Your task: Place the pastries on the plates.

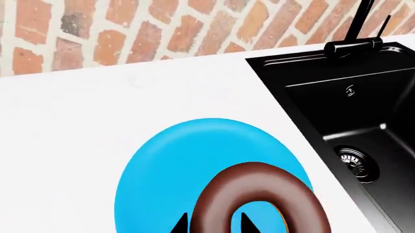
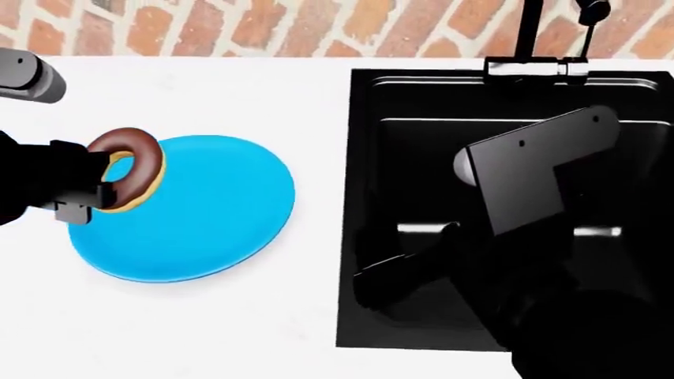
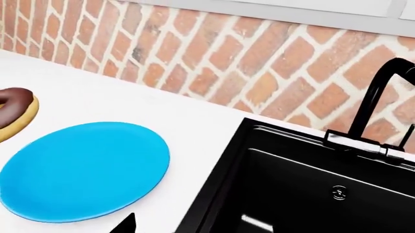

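Note:
A chocolate-glazed ring doughnut hangs tilted on edge over the left rim of the bright blue plate. My left gripper is shut on it. In the left wrist view the doughnut has its rim pinched between the two dark fingertips of the left gripper, with the blue plate right below. My right gripper hovers open and empty over the sink. Just one of its fingertips shows in the right wrist view, beside the plate.
A black sink with a black tap is sunk into the white counter to the right of the plate. A red brick wall runs along the back.

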